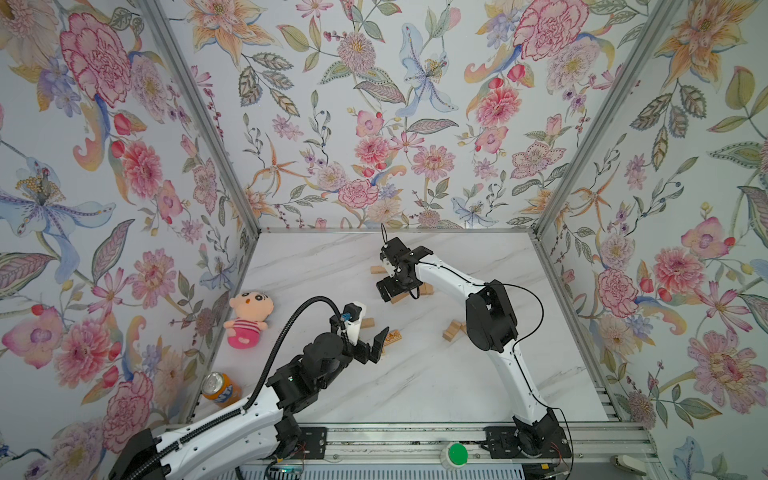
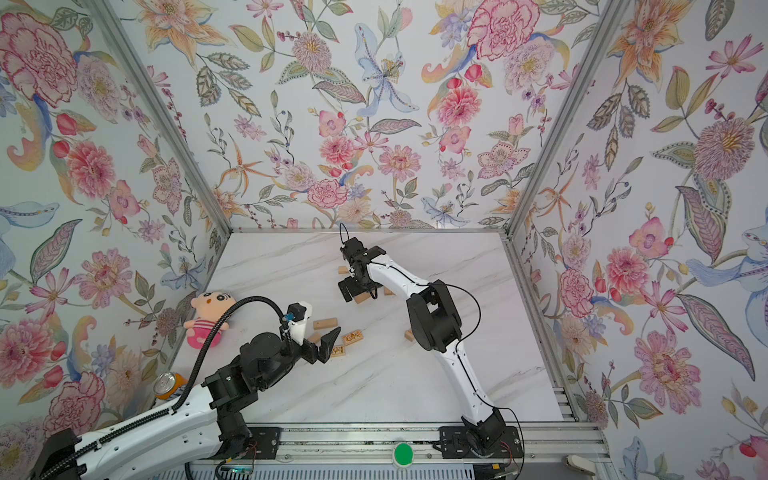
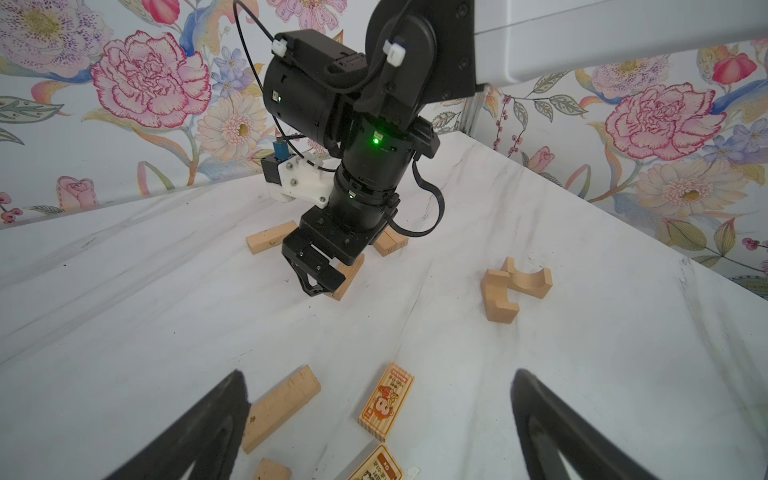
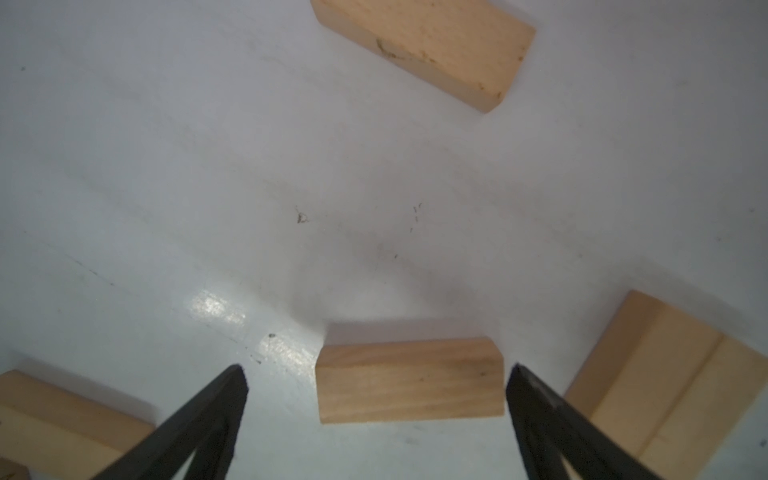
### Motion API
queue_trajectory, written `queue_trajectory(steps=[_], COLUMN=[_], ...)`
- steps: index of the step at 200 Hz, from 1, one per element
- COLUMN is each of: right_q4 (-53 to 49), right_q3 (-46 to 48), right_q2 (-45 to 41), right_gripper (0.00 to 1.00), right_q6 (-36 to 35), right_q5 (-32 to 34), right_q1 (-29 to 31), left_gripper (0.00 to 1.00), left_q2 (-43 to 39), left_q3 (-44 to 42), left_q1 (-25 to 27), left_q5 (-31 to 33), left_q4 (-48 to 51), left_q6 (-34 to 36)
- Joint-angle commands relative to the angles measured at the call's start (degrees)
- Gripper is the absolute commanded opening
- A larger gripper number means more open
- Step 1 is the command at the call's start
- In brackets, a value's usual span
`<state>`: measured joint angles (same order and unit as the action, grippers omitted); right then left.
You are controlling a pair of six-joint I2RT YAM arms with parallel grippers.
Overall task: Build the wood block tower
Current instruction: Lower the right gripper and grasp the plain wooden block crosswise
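Light-tan wood blocks lie loose on the white marble table [image 1: 415,382]; the tower is not in view. My right gripper [image 1: 401,272] points down, open, at the far middle. In the right wrist view it [image 4: 377,369] straddles one flat block [image 4: 409,380], held by neither finger, with other blocks [image 4: 428,50] [image 4: 665,382] around. My left gripper [image 1: 376,347] [image 3: 379,374] stands open above two printed blocks [image 3: 386,401] [image 3: 376,465] and a plain bar [image 3: 280,407]. Two notched blocks [image 3: 498,295] lie further right.
A pink plush doll [image 1: 247,318] lies at the table's left edge and an orange drink can [image 1: 220,386] stands near the left front corner. Flowered walls close in three sides. A metal rail with a green button [image 1: 457,454] runs along the front.
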<state>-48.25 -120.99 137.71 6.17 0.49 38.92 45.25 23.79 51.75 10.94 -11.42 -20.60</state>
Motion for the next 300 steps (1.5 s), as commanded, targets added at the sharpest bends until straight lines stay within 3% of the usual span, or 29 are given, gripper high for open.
queue_trajectory(steps=[1, 102, 140, 185, 243, 300], right_q4=[-1.0, -1.1, -1.0, -1.1, -1.1, -1.1], right_q3=[0.8, 2.0, 2.3, 2.5, 2.5, 0.7], right_q2=[1.7, 2.2, 2.4, 2.4, 1.0, -2.5], right_gripper=[1.0, 0.97, 0.91, 0.76, 0.68, 0.67], right_q6=[-0.9, -0.6, -0.2, 0.1, 1.9, 4.8], right_q5=[0.0, -1.4, -1.4, -1.0, 0.9, 2.3], right_q1=[-0.5, -1.2, -1.2, -1.3, -0.9, -1.4], left_gripper=[0.99, 0.99, 0.99, 0.99, 1.0, 0.99], left_q2=[0.5, 1.6, 1.4, 1.2, 0.2, 0.4], left_q3=[1.9, 1.9, 1.6, 1.3, 0.8, 1.1], left_q1=[-0.6, -0.6, -0.7, -0.6, -0.6, -0.6], left_q5=[0.3, 0.6, 0.6, 0.8, 0.8, 1.1], left_q4=[-1.0, -1.5, -1.8, -2.3, -2.5, -2.7], left_q6=[0.5, 0.7, 0.8, 0.8, 1.2, 2.3])
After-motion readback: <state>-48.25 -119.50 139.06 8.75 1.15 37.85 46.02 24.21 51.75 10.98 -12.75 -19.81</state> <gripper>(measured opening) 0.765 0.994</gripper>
